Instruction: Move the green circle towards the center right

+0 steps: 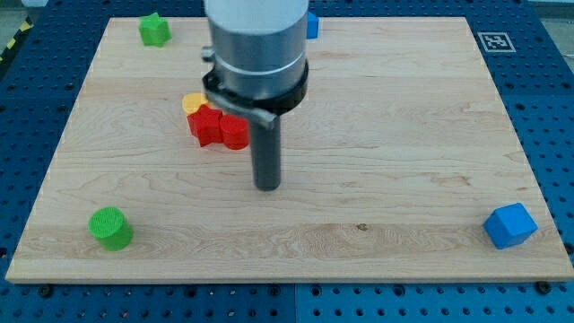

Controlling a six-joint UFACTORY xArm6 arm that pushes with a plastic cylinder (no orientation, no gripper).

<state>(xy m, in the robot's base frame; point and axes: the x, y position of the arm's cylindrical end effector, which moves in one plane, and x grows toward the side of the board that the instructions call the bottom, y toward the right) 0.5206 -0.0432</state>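
The green circle (110, 228) sits near the board's bottom left corner. My tip (267, 187) rests on the board near the middle, well to the right of and a little above the green circle, not touching it. Just up and left of the tip, two red blocks (218, 127) lie side by side, with a yellow block (192, 103) against their upper left. A green star (154, 30) sits at the top left. A blue block (509, 225) sits at the bottom right. Another blue block (312, 24) is partly hidden behind the arm at the top.
The wooden board (395, 117) lies on a blue perforated table. A black and white marker (496, 41) is at the board's top right corner. The arm's wide grey body (256, 45) hides part of the board's top middle.
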